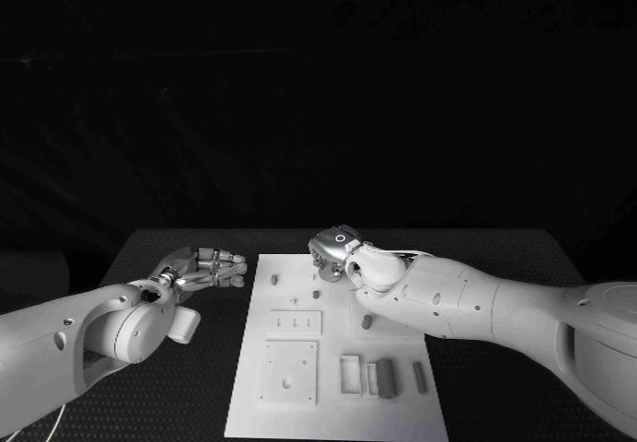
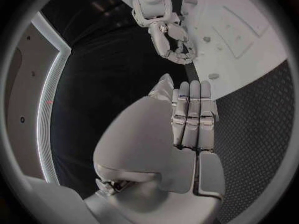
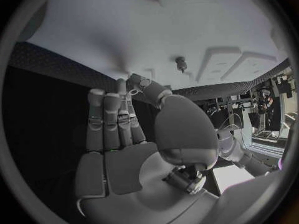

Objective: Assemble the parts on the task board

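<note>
The left robot hand (image 1: 202, 269) hovers over the black bench (image 1: 199, 368) beside the task board (image 1: 332, 405), fingers straight together, holding nothing. The right robot hand (image 1: 336, 250) hangs over the board's far end, fingers curled, holding a small part. Grey parts (image 1: 385, 378) lie near the board's front-right corner.

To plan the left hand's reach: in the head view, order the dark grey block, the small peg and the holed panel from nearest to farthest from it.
From the left hand:
1. small peg, far left part of the board.
2. holed panel, middle left.
3. dark grey block, near right.
</note>
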{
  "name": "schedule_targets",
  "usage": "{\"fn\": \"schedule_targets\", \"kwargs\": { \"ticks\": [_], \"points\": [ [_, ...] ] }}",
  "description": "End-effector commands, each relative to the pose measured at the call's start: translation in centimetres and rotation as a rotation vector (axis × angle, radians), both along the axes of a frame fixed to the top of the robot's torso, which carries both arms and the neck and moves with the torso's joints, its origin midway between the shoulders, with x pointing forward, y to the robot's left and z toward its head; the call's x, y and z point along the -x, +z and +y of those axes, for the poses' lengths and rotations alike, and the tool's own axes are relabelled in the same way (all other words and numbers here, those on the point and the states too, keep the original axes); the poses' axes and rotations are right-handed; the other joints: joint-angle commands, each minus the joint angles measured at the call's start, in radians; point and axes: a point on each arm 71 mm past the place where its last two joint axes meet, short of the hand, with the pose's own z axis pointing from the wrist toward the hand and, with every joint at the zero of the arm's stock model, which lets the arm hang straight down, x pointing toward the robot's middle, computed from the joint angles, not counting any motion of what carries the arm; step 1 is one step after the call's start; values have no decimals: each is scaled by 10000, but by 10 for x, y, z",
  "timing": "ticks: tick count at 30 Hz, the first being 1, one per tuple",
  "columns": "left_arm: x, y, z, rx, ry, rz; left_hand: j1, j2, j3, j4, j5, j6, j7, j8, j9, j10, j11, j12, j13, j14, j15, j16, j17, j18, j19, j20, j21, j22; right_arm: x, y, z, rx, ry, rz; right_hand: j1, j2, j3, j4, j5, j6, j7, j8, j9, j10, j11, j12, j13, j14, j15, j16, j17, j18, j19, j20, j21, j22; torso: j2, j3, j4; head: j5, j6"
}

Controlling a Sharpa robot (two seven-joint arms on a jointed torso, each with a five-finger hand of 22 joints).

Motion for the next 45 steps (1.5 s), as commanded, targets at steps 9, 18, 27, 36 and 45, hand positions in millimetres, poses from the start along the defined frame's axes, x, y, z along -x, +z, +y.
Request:
{"fn": "schedule_targets", "kwargs": {
  "ticks": [9, 18, 27, 36, 45],
  "points": [
    [0, 1, -3, 67, -158, -27, -47, -3, -46, 2, 52, 72, -17, -36, -12, 73, 10, -61, -13, 70, 21, -54, 20, 111, 73, 26, -40, -14, -1, -3, 1, 154, 20, 253, 12, 57, 58, 0, 27, 615, -234, 56, -19, 29, 28, -31, -71, -54, -50, 44, -29, 307, -11, -65, 22, 160, 3, 1, -7, -8, -17],
    [0, 1, -2, 61, -144, -21, -48, -5, -48, 1, 52, 71, -16, -40, -14, 75, 11, -68, -13, 71, 22, -60, 25, 110, 73, 25, -44, -14, -3, -4, 1, -224, -53, 452, -73, -342, 53, 81, 23, -419, 230, -567, -352, -1228, 500, -142, -696, -227, 402, -73, -206, 307, -207, 89, -169, 114, 2, -1, -8, -8, -23],
    [0, 1, -2, 55, -128, -17, -53, -15, -56, 2, 51, 63, -12, -49, -17, 70, 15, -80, -15, 67, 24, -71, 30, 108, 71, 27, -51, -15, -2, -2, -2, -495, -127, 434, -58, -793, 54, 275, 16, -1120, 361, -869, -584, -2095, 744, -126, -1270, -384, 635, -45, -298, 307, -282, 164, -269, 113, 1, -6, -7, -10, -31],
    [1, 1, 0, 49, -96, -18, -59, -26, -65, 2, 48, 55, -7, -58, -20, 70, 18, -90, -15, 64, 27, -81, 37, 107, 68, 29, -58, -15, 1, 0, -5, -728, -82, 303, -23, -996, 58, 407, 14, -1226, 385, -863, -623, -2305, 800, -106, -1496, -461, 689, -22, -336, 307, -317, 193, -315, 115, 5, 2, -12, -22, -34],
    [2, 2, 3, 51, -51, -39, -55, -26, -65, -1, 48, 56, -7, -61, -21, 73, 18, -96, -14, 65, 27, -87, 42, 108, 70, 29, -61, -15, 12, 26, -25, -1802, 111, 181, 49, -989, 37, 533, 10, -1021, 383, -676, -597, -1997, 773, 56, -1593, -364, 665, 86, -364, 307, -207, 154, -269, 136, 6, 10, -20, -67, 52]
  ]
}}
